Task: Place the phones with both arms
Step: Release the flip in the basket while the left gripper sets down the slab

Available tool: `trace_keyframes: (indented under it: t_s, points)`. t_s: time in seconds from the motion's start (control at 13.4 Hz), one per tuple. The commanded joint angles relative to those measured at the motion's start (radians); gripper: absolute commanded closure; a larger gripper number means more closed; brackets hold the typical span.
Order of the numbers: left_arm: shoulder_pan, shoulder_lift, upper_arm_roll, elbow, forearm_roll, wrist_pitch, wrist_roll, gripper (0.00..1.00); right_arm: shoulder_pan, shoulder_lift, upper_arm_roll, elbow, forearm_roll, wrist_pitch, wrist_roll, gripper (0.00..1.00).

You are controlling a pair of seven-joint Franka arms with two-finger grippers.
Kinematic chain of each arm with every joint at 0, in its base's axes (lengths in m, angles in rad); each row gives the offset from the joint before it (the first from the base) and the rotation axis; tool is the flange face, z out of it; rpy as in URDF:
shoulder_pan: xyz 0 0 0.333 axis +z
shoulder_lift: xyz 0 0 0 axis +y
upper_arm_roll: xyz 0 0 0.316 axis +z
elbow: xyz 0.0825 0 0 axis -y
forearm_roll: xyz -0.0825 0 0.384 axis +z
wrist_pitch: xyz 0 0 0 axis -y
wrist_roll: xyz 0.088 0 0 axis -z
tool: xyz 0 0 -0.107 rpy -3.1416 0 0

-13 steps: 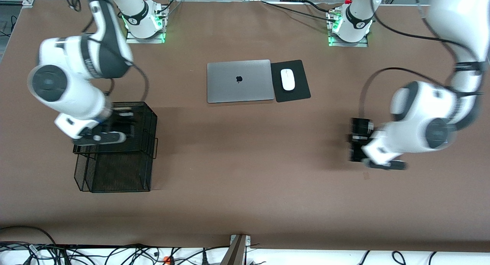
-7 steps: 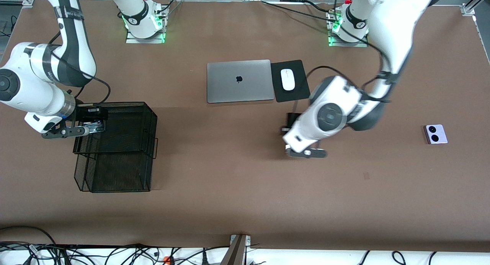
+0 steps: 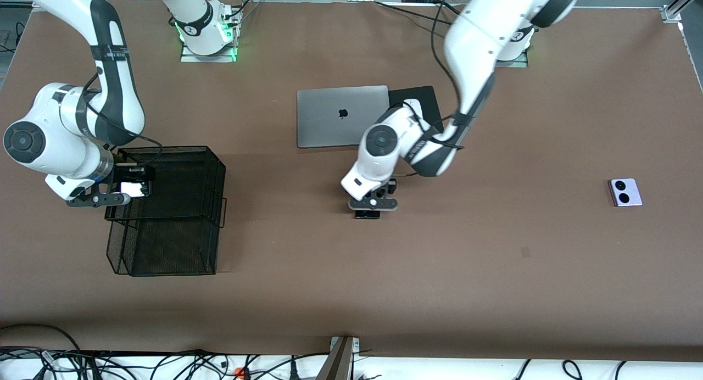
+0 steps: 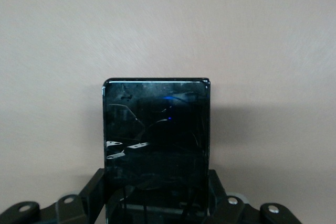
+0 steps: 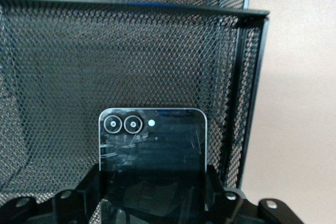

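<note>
My right gripper (image 3: 134, 189) is shut on the small square black flip phone (image 3: 135, 188), over the edge of the black mesh basket (image 3: 181, 148) at the right arm's end of the table. In the right wrist view the phone (image 5: 152, 140) shows two round lenses, with the basket's mesh wall (image 5: 131, 51) close in front of the gripper (image 5: 152, 182). My left gripper (image 3: 373, 206) is shut on a black slab phone (image 4: 156, 129), low over the bare table near the silver laptop (image 3: 341, 115). The lavender-white phone (image 3: 625, 192) lies on the table toward the left arm's end.
A white mouse (image 3: 413, 106) on a black pad (image 3: 425, 97) lies beside the laptop, partly covered by the left arm. The mesh basket has a tall part and a lower part nearer the front camera. Cables run along the table's front edge.
My left arm has swung from the left arm's end to the middle of the table with the black phone, uncovering the lavender-white phone. My right gripper has moved across and down to the basket's edge.
</note>
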Motion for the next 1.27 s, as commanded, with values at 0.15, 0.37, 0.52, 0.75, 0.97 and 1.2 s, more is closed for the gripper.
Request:
trace_keyframes:
  t_s: [0.15,0.37,0.52,0.75,0.97,1.2]
  points:
    - [-0.036,0.007,0.038,0.043,0.004,-0.012,-0.023,0.0,-0.003,0.008,-0.001,0.122,0.043,-0.105,-0.011,0.0]
    - [-0.019,-0.026,0.038,0.041,0.004,-0.03,-0.016,0.0,-0.002,0.0,-0.01,0.24,0.04,-0.265,-0.008,0.0]
    - [0.013,-0.088,0.039,0.046,0.008,-0.187,0.006,0.0,0.0,-0.005,-0.013,0.323,0.036,-0.383,0.005,0.0]
    - [0.112,-0.194,0.038,0.047,0.002,-0.425,0.168,0.0,0.032,-0.005,0.014,0.447,0.028,-0.506,0.13,0.0]
    - [0.269,-0.24,0.039,0.041,0.008,-0.545,0.353,0.0,0.099,0.005,0.083,0.484,0.033,-0.499,0.273,0.0]
    - [0.46,-0.251,0.041,0.043,0.008,-0.623,0.486,0.0,0.113,0.056,0.244,0.547,0.033,-0.462,0.518,0.0]
